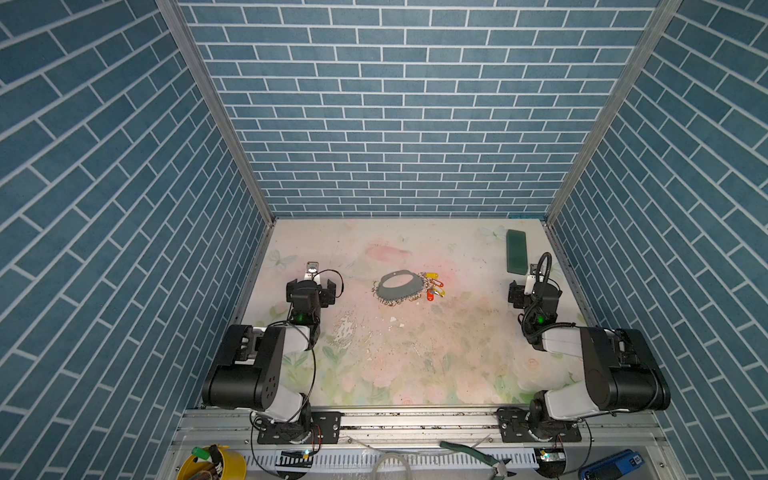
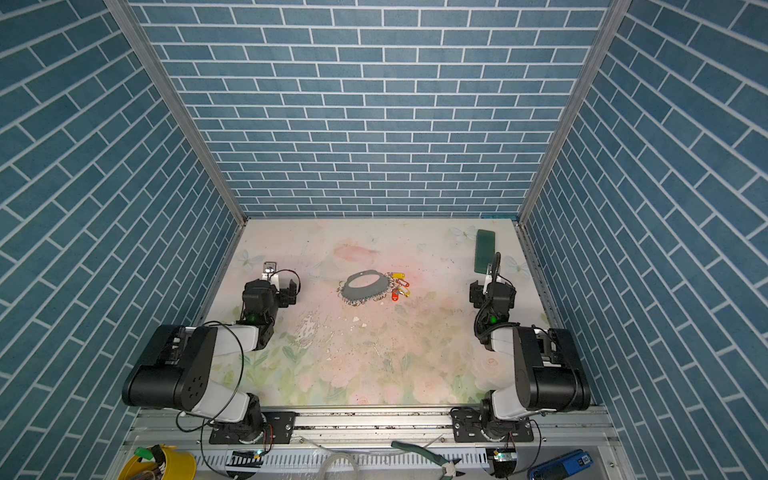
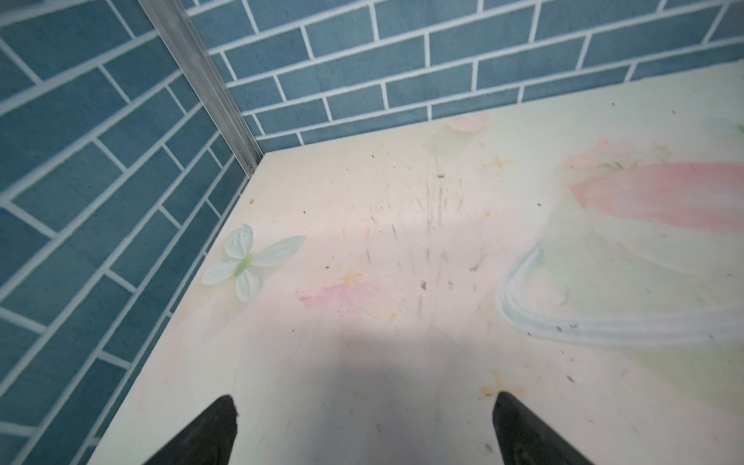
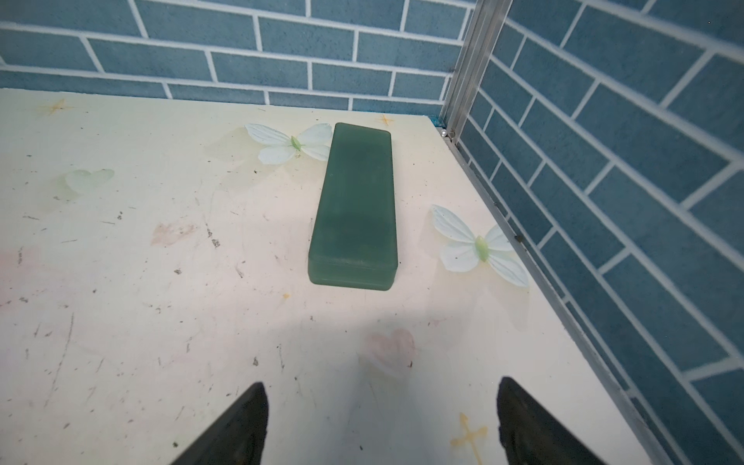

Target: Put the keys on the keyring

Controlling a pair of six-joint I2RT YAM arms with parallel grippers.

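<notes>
Two arms stand off at the sides, neither engaged.

Top views: in both, the flat grey oval keyring (image 1: 401, 294), fringed with small silver rings, lies just past the middle of the pale floral-printed counter (image 1: 415, 365). The small red, orange and yellow plastic-tag keys (image 1: 433, 286) cluster at its 3 o'clock edge, touching the fringe. Whether any is hooked on is too small to tell. The left pincer (image 1: 311, 289) sits well apart at the keyring's 9 o'clock and the right pincer (image 1: 534, 293) well apart at its 3 o'clock. A dark green rectangular block (image 1: 516, 251) lies towards the counter's 1 o'clock corner, near the right pincer.

Left wrist view: the dark fingers (image 3: 209, 435) are spread wide with nothing between them, over bare counter only.

Right wrist view: the fingers (image 4: 237, 426) are likewise spread wide and empty. The block lies ahead of them, apart.

Judgement: no threading step is in hand. If the keys are loose, the next move calls for one pincer to steady the grey band while the other travels to the cluster, narrows on a single tag, and offers its metal end to a ring.
</notes>
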